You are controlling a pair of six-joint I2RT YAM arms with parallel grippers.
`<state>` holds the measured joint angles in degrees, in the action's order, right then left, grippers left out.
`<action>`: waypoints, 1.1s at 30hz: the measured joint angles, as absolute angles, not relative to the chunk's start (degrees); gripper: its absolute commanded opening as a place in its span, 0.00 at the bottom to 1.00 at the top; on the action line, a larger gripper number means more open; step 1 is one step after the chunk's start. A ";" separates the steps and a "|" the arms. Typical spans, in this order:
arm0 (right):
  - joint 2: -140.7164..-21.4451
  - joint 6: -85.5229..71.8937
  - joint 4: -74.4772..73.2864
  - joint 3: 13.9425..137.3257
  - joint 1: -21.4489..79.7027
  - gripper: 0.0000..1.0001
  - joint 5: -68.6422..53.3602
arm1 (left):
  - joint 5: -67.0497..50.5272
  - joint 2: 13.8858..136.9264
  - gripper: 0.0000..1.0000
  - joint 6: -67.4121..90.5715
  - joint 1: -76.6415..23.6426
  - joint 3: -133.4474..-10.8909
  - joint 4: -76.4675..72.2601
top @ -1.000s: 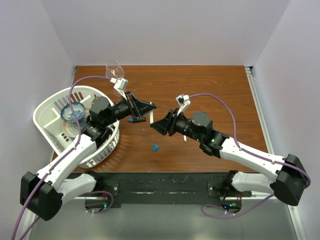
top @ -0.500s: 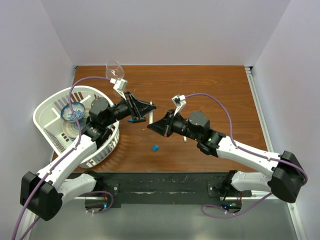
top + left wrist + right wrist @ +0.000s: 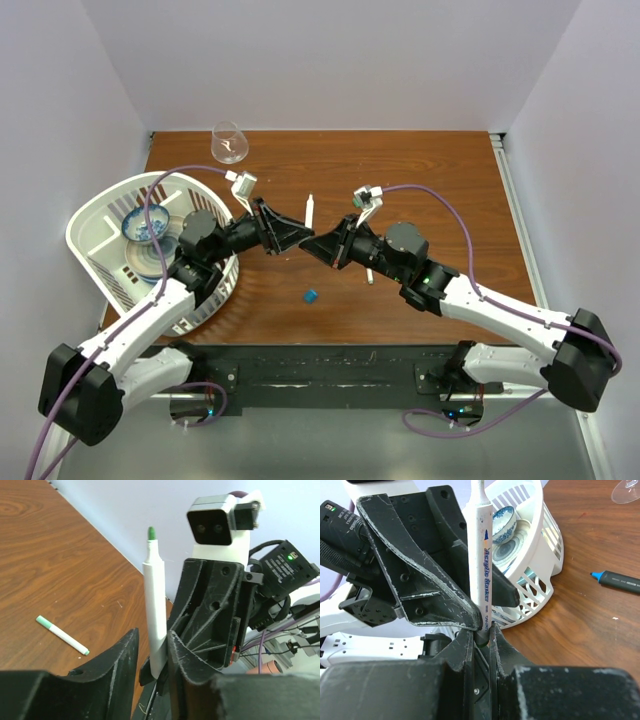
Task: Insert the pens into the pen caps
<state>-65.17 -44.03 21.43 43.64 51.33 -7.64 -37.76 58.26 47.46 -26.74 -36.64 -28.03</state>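
Pinching that white pen (image 3: 483, 570), your right jaws are closed tight; left jaws sit parted around it.

Only legible text is "Acrylic Marker", printed lengthwise on the white pen (image 3: 483, 575) barrel in the right wrist view. Smaller print below it is too blurred. The lettering on the blue-tipped marker (image 3: 619, 582) is unreadable.

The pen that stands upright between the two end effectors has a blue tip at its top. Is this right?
No: the tip is green, not blue. The left wrist view shows the pen upright between the left end effector and the right end effector, green tip at its top.
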 measured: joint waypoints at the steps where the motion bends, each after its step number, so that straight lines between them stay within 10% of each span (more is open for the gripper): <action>1: -65.17 -44.07 21.43 43.64 51.33 0.00 -7.57 | -38.09 58.37 0.19 47.53 -26.74 -36.64 -28.49; 4: -65.21 -44.07 21.43 43.62 51.33 0.00 -7.22 | -38.89 58.50 0.00 48.03 -26.79 -36.64 -29.58; 13: -65.06 -42.37 19.33 43.59 51.31 0.39 -7.09 | -39.00 58.13 0.00 47.35 -26.76 -36.62 -28.47; 33: -77.58 -27.18 -6.98 53.19 32.34 0.40 8.82 | -25.28 39.72 0.00 22.50 -26.63 -45.23 1.69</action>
